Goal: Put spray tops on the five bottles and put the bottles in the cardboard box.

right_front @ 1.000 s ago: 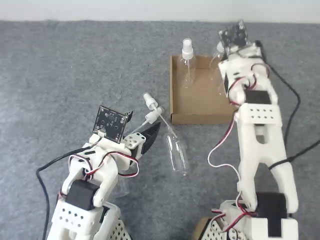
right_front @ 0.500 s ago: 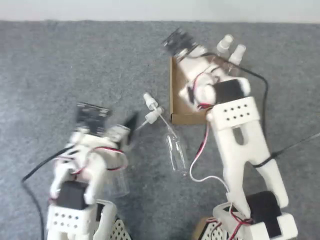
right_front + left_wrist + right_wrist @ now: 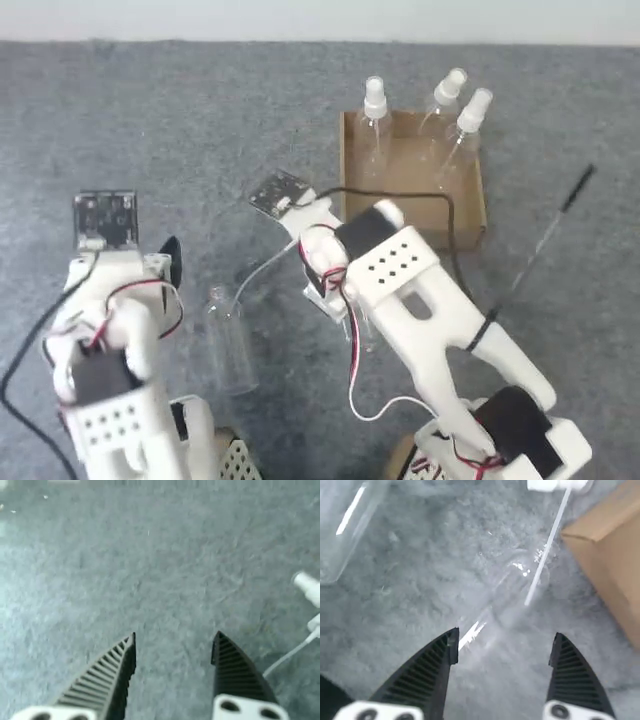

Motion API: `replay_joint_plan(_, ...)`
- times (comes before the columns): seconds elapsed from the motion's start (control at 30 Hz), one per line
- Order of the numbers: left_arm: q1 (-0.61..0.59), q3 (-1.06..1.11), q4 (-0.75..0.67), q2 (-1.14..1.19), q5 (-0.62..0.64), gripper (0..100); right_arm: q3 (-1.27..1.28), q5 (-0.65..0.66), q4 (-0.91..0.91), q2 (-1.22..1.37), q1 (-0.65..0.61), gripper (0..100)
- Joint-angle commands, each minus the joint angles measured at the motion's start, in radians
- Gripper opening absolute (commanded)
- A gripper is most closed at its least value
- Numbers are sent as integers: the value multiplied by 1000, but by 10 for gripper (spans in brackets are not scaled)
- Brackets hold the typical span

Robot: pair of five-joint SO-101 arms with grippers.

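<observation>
**Uncapped bottle [image 3: 512, 587], lying on its side on the table [image 3: 420, 570] near a corner of the cardboard box [image 3: 615, 530], under the right hand [image 3: 505, 635].**
Hazards: the clear round body was likely to roll or squirt out of a pinch. The tube of the loose spray top [image 3: 555, 484] appeared to lie across it, so it could be caught and dragged. Three capped bottles [image 3: 375, 120] stood in the box, and a second bottle [image 3: 228, 340] lay by the left arm. The right hand hung low over the bottle with its fingers apart, the arm stretched across mid-table. The left hand [image 3: 175, 636] hung fingers apart over bare table.
</observation>
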Motion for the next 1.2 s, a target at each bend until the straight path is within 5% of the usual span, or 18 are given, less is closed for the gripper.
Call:
replay_joint_plan(0.0,-11,-111,0,175,-14,225,94,-58,-160,-33,-10,246)
replay_joint_plan(0.13,-11,-159,-3,298,-14,226,176,-75,-268,-27,-8,246)
replay_joint_plan(0.53,-5,-156,-66,361,-14,226,359,-448,-509,-27,-8,241)
replay_joint_plan(0.8,-3,-162,-80,362,-14,226,411,-450,-550,-27,-7,11)
replay_joint_plan(0.97,9,-196,-58,362,-14,226,423,-446,-549,-47,-7,7)
replay_joint_plan(1.17,110,-278,28,410,-12,226,278,-258,-278,-182,-8,6)
